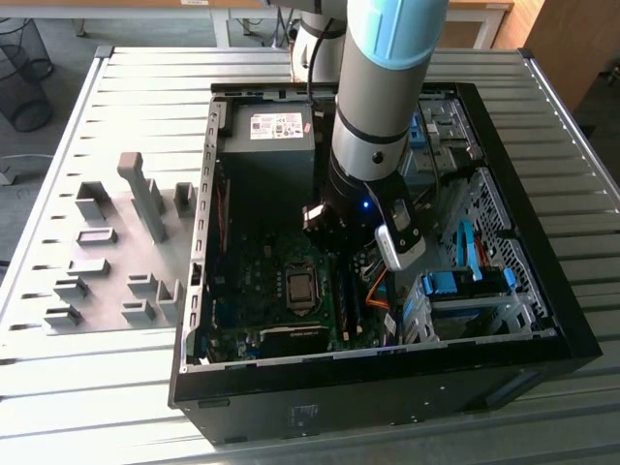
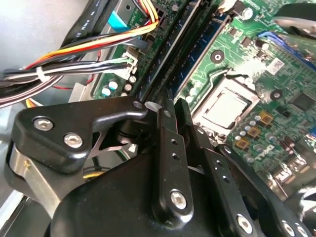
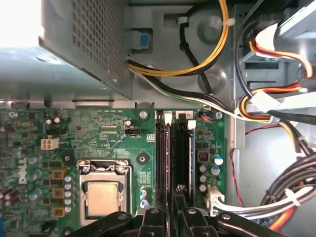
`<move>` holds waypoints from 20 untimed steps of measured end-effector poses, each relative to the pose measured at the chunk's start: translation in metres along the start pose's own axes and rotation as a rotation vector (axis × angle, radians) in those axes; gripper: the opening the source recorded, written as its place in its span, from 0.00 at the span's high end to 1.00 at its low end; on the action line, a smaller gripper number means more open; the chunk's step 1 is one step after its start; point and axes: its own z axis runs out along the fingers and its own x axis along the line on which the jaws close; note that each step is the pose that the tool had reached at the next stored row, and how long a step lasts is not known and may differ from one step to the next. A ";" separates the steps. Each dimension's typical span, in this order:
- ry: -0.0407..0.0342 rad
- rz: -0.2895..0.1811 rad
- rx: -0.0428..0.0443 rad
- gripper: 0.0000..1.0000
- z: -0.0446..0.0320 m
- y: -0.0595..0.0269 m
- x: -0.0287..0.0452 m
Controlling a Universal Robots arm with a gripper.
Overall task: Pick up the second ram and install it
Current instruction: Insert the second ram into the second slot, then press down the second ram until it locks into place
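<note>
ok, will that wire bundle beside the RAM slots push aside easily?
Probably floppy and light: the wire bundle sags in loose curves. Likely springs back: a white tie bunches it and wires plug into the motherboard.

1. A grey, ribbed metal table of long parallel slats carries everything.
2. An open black desktop computer case lies flat on it, toward the exterior view's right.
3. A light grey plastic fixture plate with raised blocks lies on it just beside the case, on the exterior view's left.
</note>
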 end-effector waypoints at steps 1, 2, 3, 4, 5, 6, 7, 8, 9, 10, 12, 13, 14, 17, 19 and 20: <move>0.0000 0.000 -0.0002 0.78 -0.0022 0.0000 0.0001; 0.0000 0.000 -0.0001 0.78 -0.0029 0.0001 0.0001; -0.0001 0.000 -0.0003 0.78 -0.0029 0.0001 0.0001; -0.0001 0.000 -0.0006 0.80 -0.0028 0.0001 0.0000; -0.0001 0.000 -0.0004 0.87 -0.0030 0.0001 0.0001; 0.0000 0.000 -0.0001 0.90 -0.0032 0.0000 0.0001; 0.0000 0.000 -0.0002 0.90 -0.0032 0.0001 0.0001; 0.0000 0.000 -0.0002 0.90 -0.0033 0.0001 0.0001; 0.0000 0.000 -0.0002 0.90 -0.0033 0.0001 0.0001; 0.0000 0.000 -0.0002 0.90 -0.0032 0.0001 0.0001; 0.0000 0.000 -0.0004 0.90 -0.0002 0.0000 0.0000; 0.0000 0.000 -0.0009 0.90 0.0016 0.0000 -0.0001; 0.0001 0.000 -0.0008 0.90 0.0033 -0.0001 -0.0001; 0.0007 0.000 -0.0007 0.90 0.0069 -0.0002 -0.0003; 0.0011 0.000 -0.0019 0.90 0.0093 -0.0003 -0.0003; 0.0013 0.000 -0.0023 0.90 0.0094 -0.0003 -0.0003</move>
